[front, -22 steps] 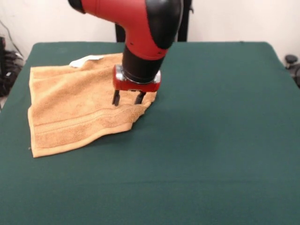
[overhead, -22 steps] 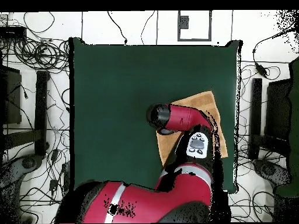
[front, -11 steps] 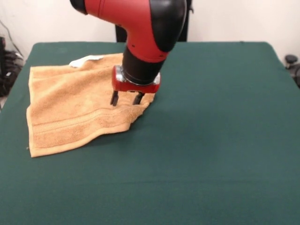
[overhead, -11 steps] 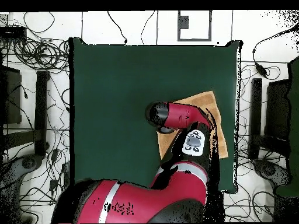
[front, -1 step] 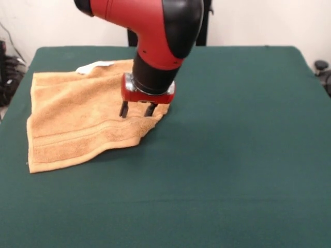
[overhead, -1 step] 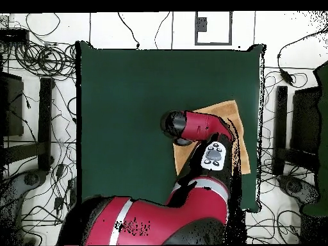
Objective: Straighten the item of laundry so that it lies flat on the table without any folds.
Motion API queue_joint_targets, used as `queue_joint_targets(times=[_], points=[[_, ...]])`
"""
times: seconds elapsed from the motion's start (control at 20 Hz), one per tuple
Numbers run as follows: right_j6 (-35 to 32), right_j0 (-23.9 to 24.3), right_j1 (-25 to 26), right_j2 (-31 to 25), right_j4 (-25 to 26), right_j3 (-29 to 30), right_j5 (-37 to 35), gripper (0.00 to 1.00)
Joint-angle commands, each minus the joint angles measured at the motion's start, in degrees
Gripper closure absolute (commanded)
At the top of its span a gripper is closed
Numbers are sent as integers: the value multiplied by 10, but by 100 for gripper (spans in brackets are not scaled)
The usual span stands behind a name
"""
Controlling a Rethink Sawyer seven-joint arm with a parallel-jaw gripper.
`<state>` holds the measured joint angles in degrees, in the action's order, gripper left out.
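Your red-collared gripper with its two short black fingers [front, -1 step: 137,109] stands with the jaws apart, tips down on the tan-orange terry-cloth towel [front, -1 step: 77,124] close to its right-hand corner, left of centre in the front view; nothing is visibly pinched between them. Over the last second the gripper has slid a little toward the left of the frame, and the towel's lower-left corner has crept further left and down with it, so the cloth appears to be dragged rather than spread (the bunched right edge under the tool looks no flatter for it). That suggests you are shifting the whole piece, not yet removing the fold. The towel lies in the left half of the dark green cloth-covered table [front, -1 step: 238,155], its woven band running along the lower edge, a small white tag [front, -1 step: 94,66] showing at its upper edge. The red and black arm [front, -1 step: 155,31] comes down from the upper left of the front view, wrist bent so the tool points nearly straight down; in the overhead view it hides most of the towel.
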<state>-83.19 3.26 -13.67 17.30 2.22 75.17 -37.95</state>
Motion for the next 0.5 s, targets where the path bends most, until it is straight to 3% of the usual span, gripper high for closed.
queue_joint_targets(times=[0.05, 0.15, 0.5], points=[[-112, 57, 48, -66, -15, -4, 121, 0], [-78, 96, 40, -119, -12, 27, 188, 0], [-30, 183, 63, -224, 26, 52, 274, 0]])
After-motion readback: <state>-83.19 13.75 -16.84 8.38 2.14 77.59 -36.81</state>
